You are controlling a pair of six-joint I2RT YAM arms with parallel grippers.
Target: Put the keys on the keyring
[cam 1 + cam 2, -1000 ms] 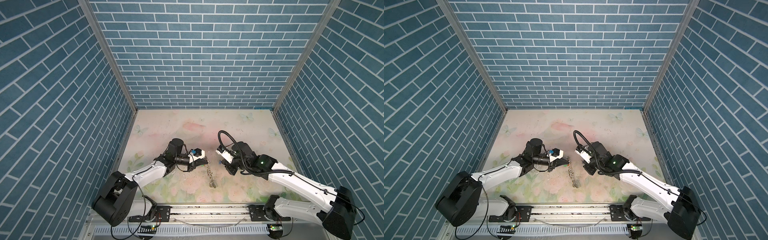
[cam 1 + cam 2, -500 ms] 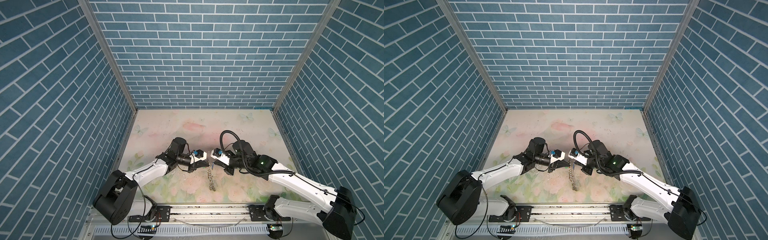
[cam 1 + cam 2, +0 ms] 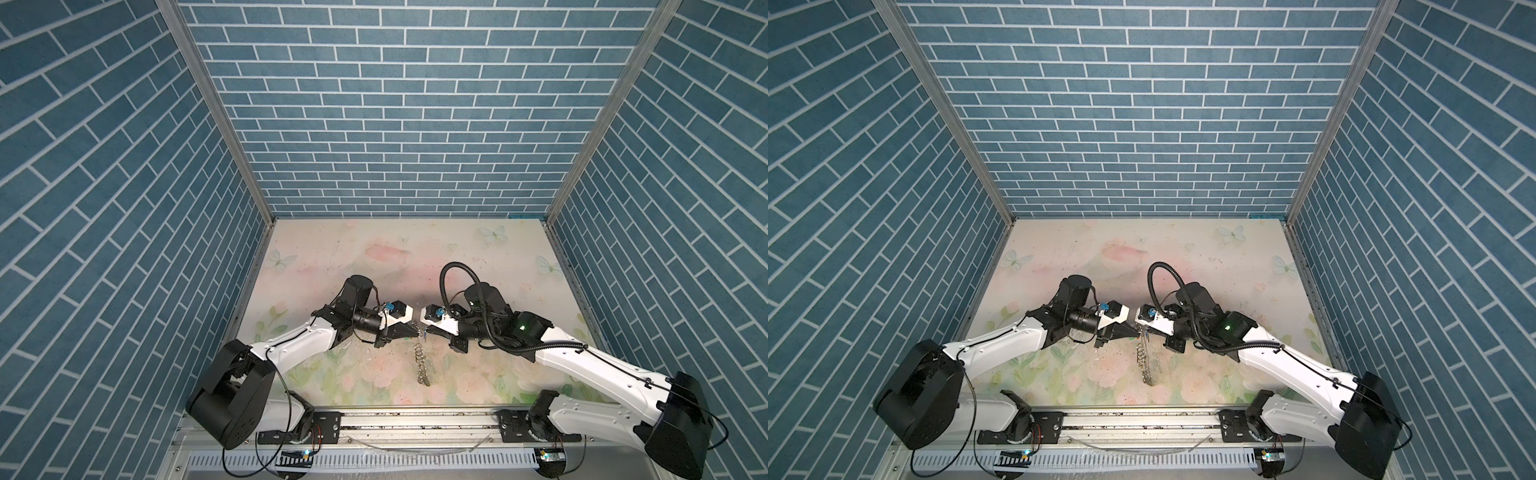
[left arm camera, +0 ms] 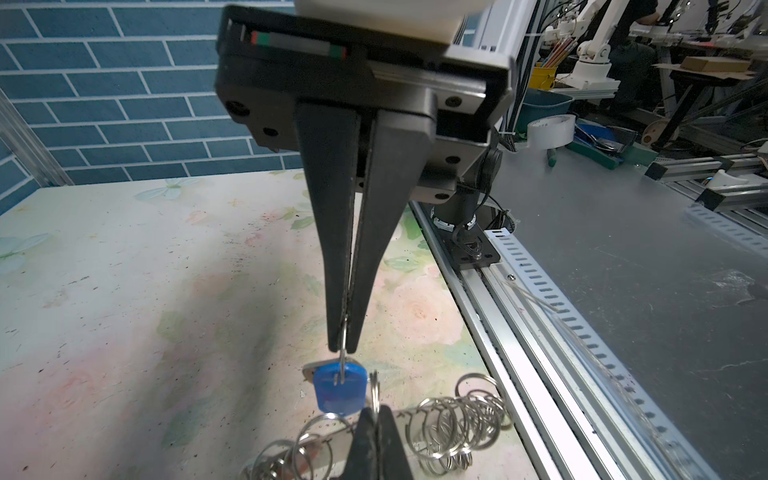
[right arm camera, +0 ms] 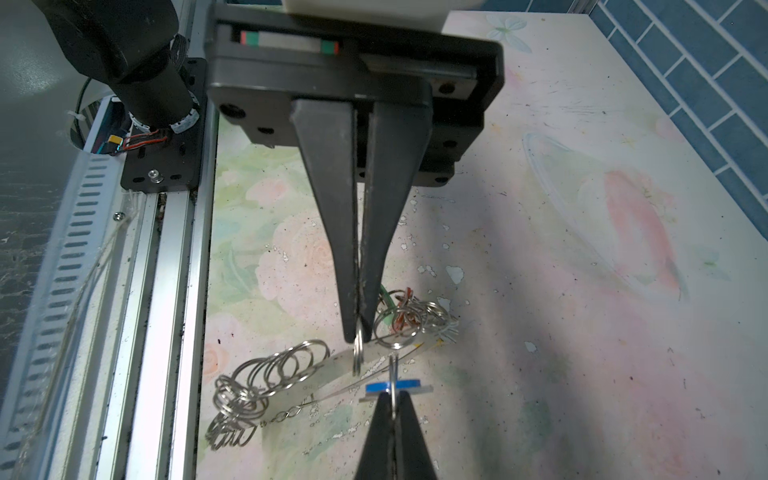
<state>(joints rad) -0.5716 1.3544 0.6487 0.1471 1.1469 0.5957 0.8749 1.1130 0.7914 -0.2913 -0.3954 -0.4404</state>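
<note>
The right claw is pinching the blue key (image 4: 338,390) by its ring. The left claw is clamping a loop of the keyring (image 5: 357,353).

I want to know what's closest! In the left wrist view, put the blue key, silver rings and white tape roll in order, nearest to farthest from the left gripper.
1. silver rings, hanging from the left gripper.
2. blue key, hanging from the right gripper.
3. white tape roll, far off on the grey bench.

End effectors (image 3: 417,332) (image 3: 425,333) closer, now tip-to-tip
</note>
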